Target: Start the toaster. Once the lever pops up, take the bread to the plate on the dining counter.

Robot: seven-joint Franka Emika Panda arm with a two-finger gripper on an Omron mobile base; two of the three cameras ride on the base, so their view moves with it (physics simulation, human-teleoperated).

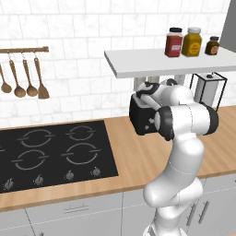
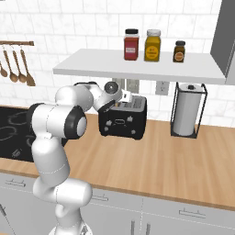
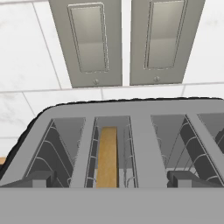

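White tiles and a shelf sit behind the wood worktop (image 2: 183, 160). On it stands the toaster (image 2: 123, 120) with the bread (image 3: 106, 155) down in one slot. The gripper (image 3: 113, 183) hangs just above, jaws wide open (holding nothing). It should find the side lever and push straight down. A black hob (image 1: 46, 156) lies nearby.

This is a kitchen: a black hob (image 1: 53, 154) sits in the wood worktop (image 2: 165, 160), with wooden spoons (image 1: 23, 80) hanging above it.
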